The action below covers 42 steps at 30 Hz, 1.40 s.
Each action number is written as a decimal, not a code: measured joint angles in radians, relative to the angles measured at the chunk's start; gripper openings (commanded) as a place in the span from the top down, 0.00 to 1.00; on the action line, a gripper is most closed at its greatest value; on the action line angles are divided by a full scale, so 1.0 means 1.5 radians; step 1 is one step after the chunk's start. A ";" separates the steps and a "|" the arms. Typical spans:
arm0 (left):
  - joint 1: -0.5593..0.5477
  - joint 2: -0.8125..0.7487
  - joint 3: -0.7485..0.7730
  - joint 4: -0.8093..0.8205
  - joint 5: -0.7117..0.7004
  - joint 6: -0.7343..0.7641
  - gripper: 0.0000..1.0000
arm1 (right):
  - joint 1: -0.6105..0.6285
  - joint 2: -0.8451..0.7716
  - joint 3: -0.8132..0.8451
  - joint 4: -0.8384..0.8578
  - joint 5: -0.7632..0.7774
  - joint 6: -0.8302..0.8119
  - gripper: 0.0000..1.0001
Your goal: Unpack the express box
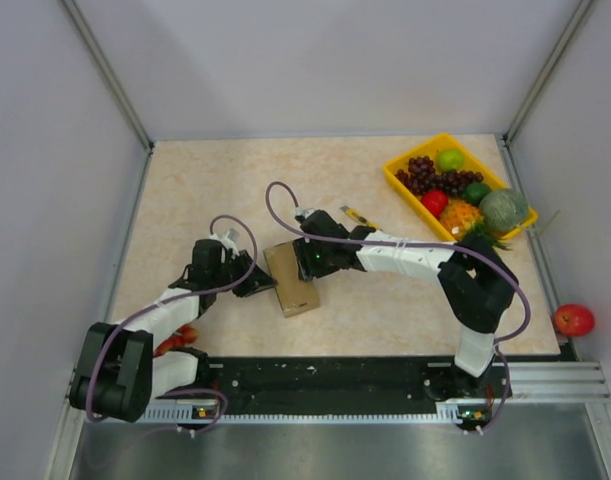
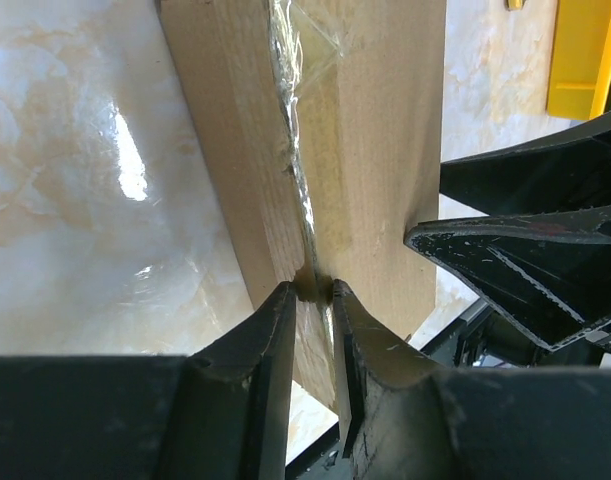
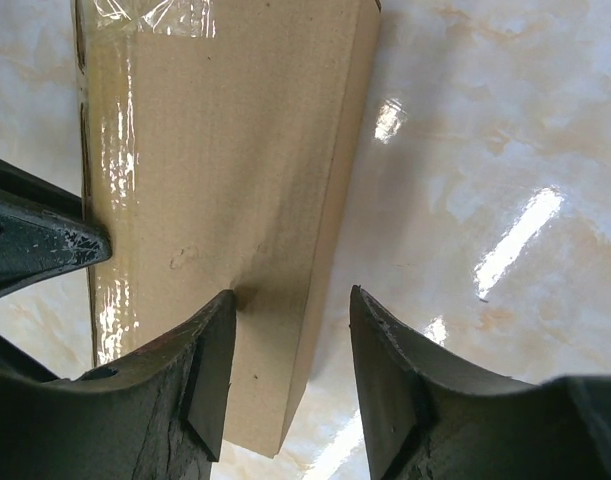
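Your express box [image 1: 292, 281] lies taped shut on the desk [image 1: 235, 180] between both arms. Left pincer [image 2: 313, 300] pinches its taped seam, nearly closed; right pincer [image 3: 290, 335] straddles its edge, spread. Yellow fruit tray [image 1: 400, 187] sits well apart.

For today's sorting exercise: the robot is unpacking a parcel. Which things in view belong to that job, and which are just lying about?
Part of the job:
- express box
- left end effector, closed on its taped seam
- right end effector, open at its edge

Lying about:
- yellow fruit tray with grapes
- red fruit at the table's edge
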 measured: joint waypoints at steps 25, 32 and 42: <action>-0.001 -0.076 -0.038 -0.018 -0.070 0.022 0.74 | -0.020 0.003 -0.009 0.010 -0.046 0.045 0.56; -0.002 -0.084 -0.041 -0.024 -0.081 0.022 0.77 | -0.021 0.003 -0.009 0.009 -0.046 0.050 0.56; -0.007 -0.053 0.010 -0.108 -0.142 -0.003 0.89 | -0.023 0.003 -0.009 0.013 -0.044 0.055 0.56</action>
